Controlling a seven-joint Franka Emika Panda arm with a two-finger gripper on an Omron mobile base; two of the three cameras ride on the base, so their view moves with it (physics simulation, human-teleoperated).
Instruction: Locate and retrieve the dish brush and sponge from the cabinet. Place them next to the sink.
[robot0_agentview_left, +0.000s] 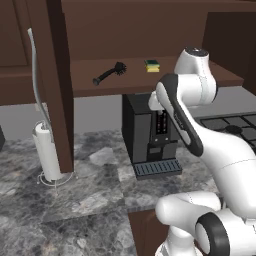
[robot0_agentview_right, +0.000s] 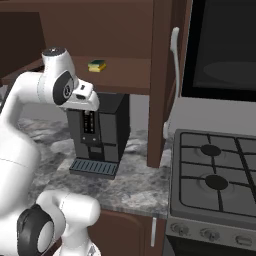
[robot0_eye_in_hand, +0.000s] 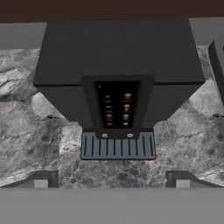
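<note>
Sitting on the cabinet (robot0_agentview_left: 100, 85) shelf: one dish brush (robot0_agentview_left: 109, 73), one sponge (robot0_agentview_left: 152, 65).

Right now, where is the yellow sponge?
The sponge lies on the cabinet shelf, right of the black brush in the left base view, above the coffee machine.

The arm (robot0_agentview_right: 30, 115) hides the cabinet (robot0_agentview_right: 125, 75) shelf's nine-o'clock end in the right base view. The stove (robot0_agentview_right: 215, 180) is cropped at three o'clock.

Flat even rendered light, soft shadow under the cabinet (robot0_agentview_left: 150, 75), slightly blurry textures, no glare
</note>
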